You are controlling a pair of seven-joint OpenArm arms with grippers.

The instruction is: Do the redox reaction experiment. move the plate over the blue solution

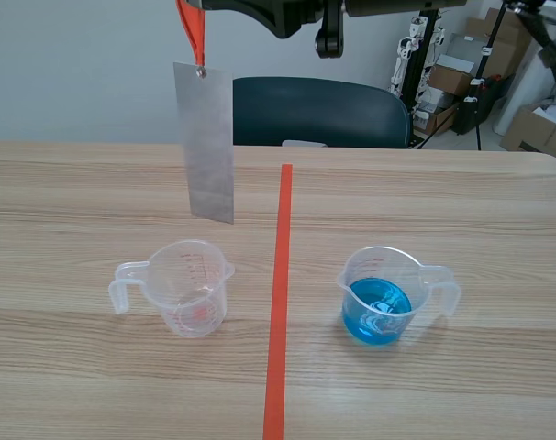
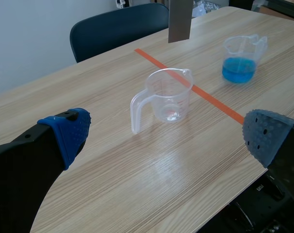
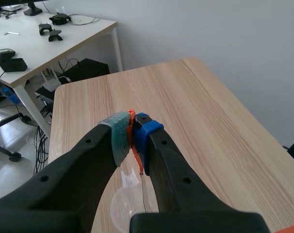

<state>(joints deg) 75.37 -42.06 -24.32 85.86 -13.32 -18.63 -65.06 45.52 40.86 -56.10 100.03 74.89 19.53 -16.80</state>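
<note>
Silver-grey and flat, a thin rectangular metal plate (image 1: 210, 142) hangs upright from an orange fabric strap (image 1: 192, 32) fixed through a hole at its top edge, clear of the pale wood-grain table (image 1: 76, 202). The right gripper (image 3: 132, 131) has its dotted pads pinched tight on that strap. The left gripper (image 2: 166, 133) sits low with its fingers wide apart, holding nothing. The plate's lower edge hangs above, and seemingly just beyond, an empty clear plastic measuring cup (image 1: 191, 289) with red markings, left of the orange-red tape line (image 1: 280, 293). Well apart, across the line, stands a matching handled cup (image 1: 381, 270) with the blue solution (image 1: 376, 312) pooled in its bottom. The plate looks light and stiff, with smooth faces that would likely slip in a direct pinch, so the strap seems the sound place to hold it. Hung this way, it may swing when carried sideways. Both cups look light enough to tip if knocked.
</note>
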